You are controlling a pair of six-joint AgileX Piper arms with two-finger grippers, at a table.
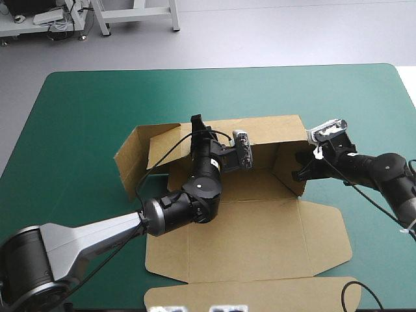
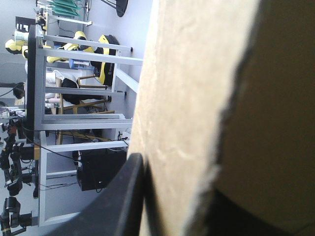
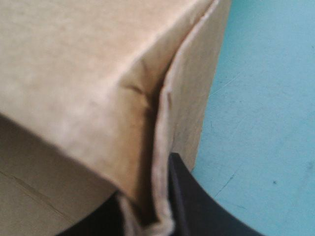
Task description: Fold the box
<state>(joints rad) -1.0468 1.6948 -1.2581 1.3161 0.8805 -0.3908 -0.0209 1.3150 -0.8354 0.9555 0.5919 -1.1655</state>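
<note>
The brown box (image 1: 250, 237) lies mid-table with its far wall (image 1: 270, 133) and right wall (image 1: 287, 166) raised, and its lid flat toward the near edge. A left flap (image 1: 132, 159) stands splayed outward. My left gripper (image 1: 197, 128) is at the far wall's left end, slightly open over the board's top edge. In the left wrist view the board (image 2: 187, 98) runs between the black fingers (image 2: 125, 194). My right gripper (image 1: 301, 170) is shut on the right wall near its far corner. The right wrist view shows that corner (image 3: 98, 83) and one finger (image 3: 194, 206) outside the wall.
The teal-green cover (image 1: 84, 110) shows all round the box, widest on the far and left sides. My left arm (image 1: 97, 237) crosses the near-left part of the table and lies over the box's near-left corner.
</note>
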